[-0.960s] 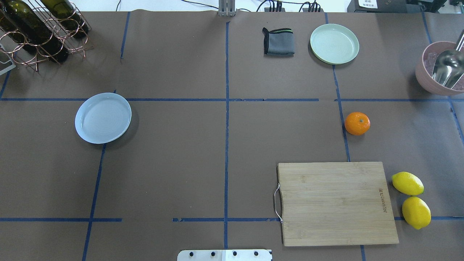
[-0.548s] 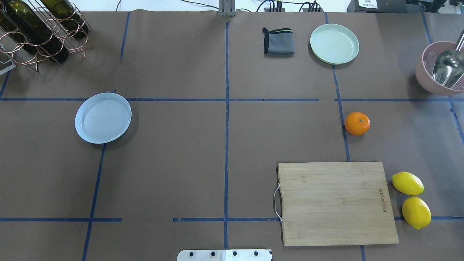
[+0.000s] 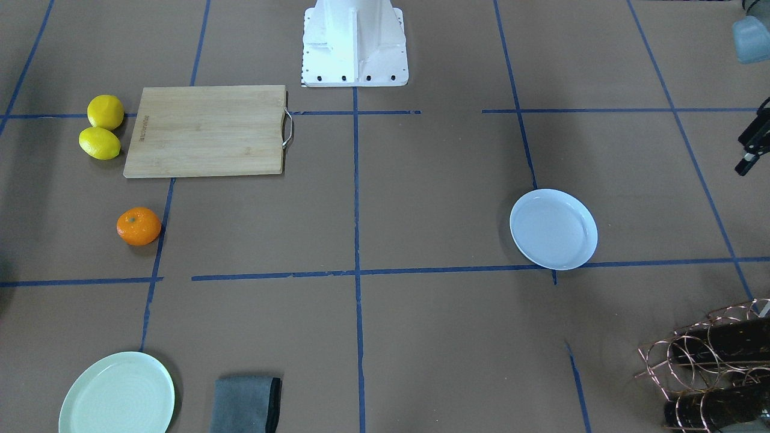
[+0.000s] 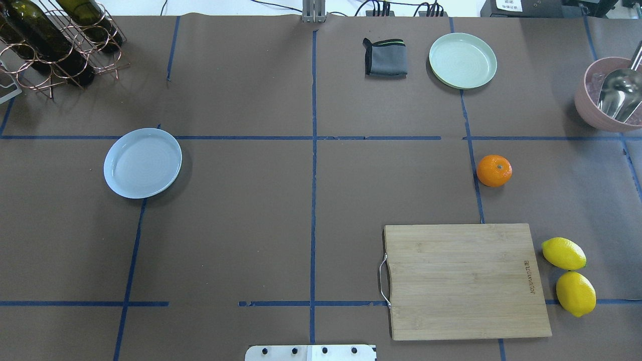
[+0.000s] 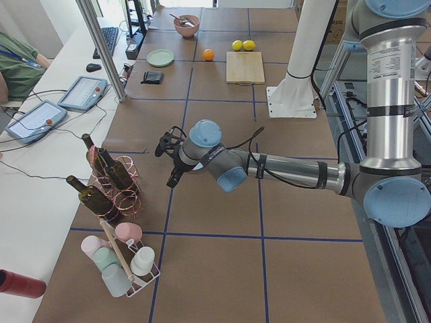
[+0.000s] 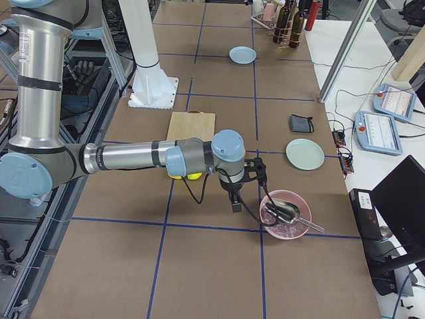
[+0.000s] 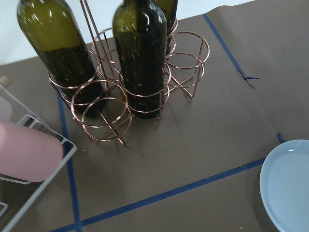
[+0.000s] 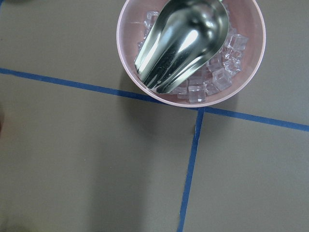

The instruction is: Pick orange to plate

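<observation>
The orange (image 4: 494,171) rests on the brown table right of centre, beyond the cutting board; the front-facing view has the orange (image 3: 139,226) at its left. The pale blue plate (image 4: 143,163) lies empty on the left half, and its edge (image 7: 289,188) shows in the left wrist view. My left gripper (image 5: 167,165) hovers near the bottle rack, far from the orange. My right gripper (image 6: 244,186) hangs beside the pink bowl. Neither wrist view shows fingers, but both grippers are open.
A bamboo cutting board (image 4: 466,281) lies near the front right with two lemons (image 4: 564,253) beside it. A pale green plate (image 4: 462,60) and a folded grey cloth (image 4: 385,57) sit at the back. A pink ice bowl (image 8: 190,48) with a scoop stands far right, a wine rack (image 4: 55,42) far left.
</observation>
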### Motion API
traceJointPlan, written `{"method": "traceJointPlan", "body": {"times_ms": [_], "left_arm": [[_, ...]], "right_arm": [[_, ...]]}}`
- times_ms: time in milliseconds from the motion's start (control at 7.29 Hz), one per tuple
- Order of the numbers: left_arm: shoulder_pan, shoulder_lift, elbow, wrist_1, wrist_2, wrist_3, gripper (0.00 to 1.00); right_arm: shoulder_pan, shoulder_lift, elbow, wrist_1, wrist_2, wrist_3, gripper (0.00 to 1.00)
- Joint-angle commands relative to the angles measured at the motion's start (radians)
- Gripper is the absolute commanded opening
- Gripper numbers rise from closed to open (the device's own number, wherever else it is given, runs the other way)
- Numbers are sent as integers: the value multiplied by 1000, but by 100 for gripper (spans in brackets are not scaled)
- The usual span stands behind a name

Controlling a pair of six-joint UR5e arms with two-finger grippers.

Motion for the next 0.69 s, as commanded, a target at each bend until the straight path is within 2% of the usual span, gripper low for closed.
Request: {"method": "traceJointPlan", "body": {"times_ms": [0, 274, 411, 548], "left_arm": [[257, -22, 63, -162, 210, -443, 64], [411, -103, 138, -192, 336, -601, 63], [454, -143, 181, -193, 371, -626, 63], [470, -148, 201, -196, 372, -629, 58]], "right_arm": [[0, 0, -1, 0, 2, 2, 100], [0, -2, -3, 0, 2, 3, 100], [0, 0, -4, 0, 2, 3, 100], [0, 0, -4, 0, 2, 3, 100]]}}
